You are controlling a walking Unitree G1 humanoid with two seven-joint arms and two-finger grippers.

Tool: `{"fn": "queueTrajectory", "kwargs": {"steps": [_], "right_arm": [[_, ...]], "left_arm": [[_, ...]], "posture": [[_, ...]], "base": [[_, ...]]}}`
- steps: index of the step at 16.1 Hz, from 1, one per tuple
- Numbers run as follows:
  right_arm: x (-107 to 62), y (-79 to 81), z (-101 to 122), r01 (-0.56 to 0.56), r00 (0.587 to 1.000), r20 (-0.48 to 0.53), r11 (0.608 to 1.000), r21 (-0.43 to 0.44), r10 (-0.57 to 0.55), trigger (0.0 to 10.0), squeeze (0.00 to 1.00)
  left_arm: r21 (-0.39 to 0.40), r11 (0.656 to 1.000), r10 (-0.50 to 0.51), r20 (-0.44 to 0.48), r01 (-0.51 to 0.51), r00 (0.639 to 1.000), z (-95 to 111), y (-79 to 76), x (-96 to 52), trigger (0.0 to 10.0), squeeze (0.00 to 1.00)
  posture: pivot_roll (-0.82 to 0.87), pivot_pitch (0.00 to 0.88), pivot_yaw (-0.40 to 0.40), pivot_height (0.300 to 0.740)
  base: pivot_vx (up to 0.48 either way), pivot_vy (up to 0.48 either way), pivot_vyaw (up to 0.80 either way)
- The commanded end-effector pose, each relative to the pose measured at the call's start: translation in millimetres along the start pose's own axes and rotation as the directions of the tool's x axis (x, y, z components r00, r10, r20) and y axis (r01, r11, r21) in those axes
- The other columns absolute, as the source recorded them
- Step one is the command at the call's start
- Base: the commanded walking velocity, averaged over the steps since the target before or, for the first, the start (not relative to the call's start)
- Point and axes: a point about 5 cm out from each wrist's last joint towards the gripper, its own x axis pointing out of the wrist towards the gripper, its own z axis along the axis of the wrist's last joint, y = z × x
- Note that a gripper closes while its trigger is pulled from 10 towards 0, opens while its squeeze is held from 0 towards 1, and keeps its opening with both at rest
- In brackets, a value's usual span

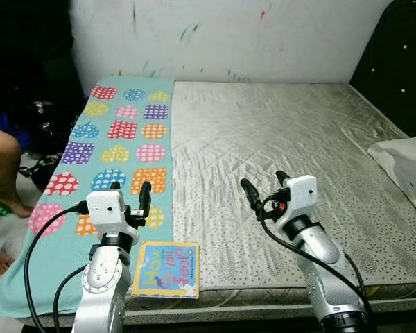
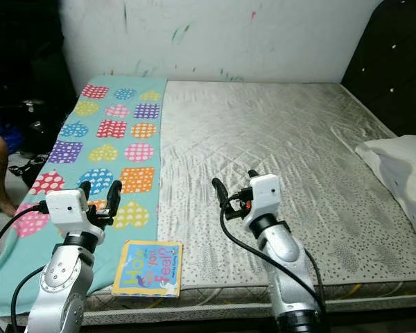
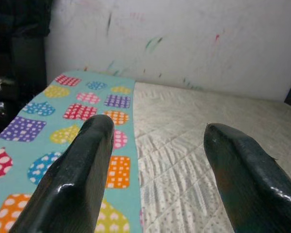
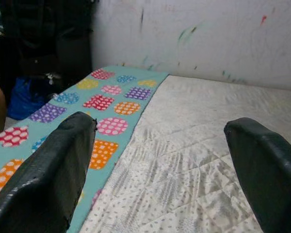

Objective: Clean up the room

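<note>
A small picture book (image 1: 168, 269) with a blue and yellow cover lies flat at the bed's front edge, half on the teal heart-patterned blanket (image 1: 118, 132) and half on the grey quilted mattress (image 1: 277, 139). My left gripper (image 2: 100, 191) hovers open just behind the book, over the blanket, with nothing between its fingers (image 3: 87, 160). My right gripper (image 1: 263, 182) is open too, held above the bare mattress to the right of the book. Both point toward the far wall.
A white pillow (image 1: 408, 166) lies at the bed's right edge beside a dark headboard (image 1: 402, 62). A person's bare leg (image 1: 3, 163) and dark bags (image 1: 45, 125) are on the floor left of the bed. A marked white wall (image 1: 229, 35) stands behind.
</note>
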Motion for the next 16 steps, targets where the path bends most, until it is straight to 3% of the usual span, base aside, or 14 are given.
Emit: {"fn": "queueTrajectory", "kwargs": {"steps": [1, 6, 9, 11, 16], "right_arm": [[1.0, 3.4, 4, 0.004, 1.000, 0.011, 1.000, -0.003, -0.004, 10.0, 0.00], [-4.1, -4.8, 8, 0.065, 0.998, 0.026, 0.998, -0.014, -0.064, 10.0, 0.00], [-2.6, -1.7, 5, 0.048, 0.999, 0.012, 0.999, -0.018, -0.048, 10.0, 0.00], [-0.7, 4.3, 3, 0.039, 0.999, -0.001, 0.999, -0.001, -0.039, 10.0, 0.00], [-3.0, 2.0, 2, 0.043, 0.999, -0.022, 0.999, -0.003, -0.043, 10.0, 0.00]], "left_arm": [[-0.006, 1.000, -0.010, 0.011, 0.010, 1.000, 2, 0.3, 3.7, 10.0, 0.00], [-0.001, 0.999, -0.053, 0.016, 0.053, 0.998, 6, -3.6, 15.0, 10.0, 0.00], [0.005, 1.000, -0.021, 0.027, 0.021, 0.999, 9, 4.7, 9.1, 10.0, 0.00], [0.005, 1.000, 0.001, 0.028, -0.001, 1.000, 11, 10.1, 5.0, 10.0, 0.00], [0.002, 0.999, 0.049, 0.052, -0.049, 0.997, 19, 11.6, -3.6, 10.0, 0.00]], "posture": [[-0.15, 0.000, 0.004, 0.740], [-0.16, 0.000, 0.031, 0.740], [-0.12, 0.011, 0.008, 0.740], [-0.10, 0.032, -0.017, 0.740], [-0.07, 0.070, -0.066, 0.740]], "base": [[0.000, 0.000, 0.00], [0.000, 0.000, 0.09], [0.000, 0.000, 0.80], [0.000, 0.000, 0.00], [0.000, 0.000, 0.00]]}}
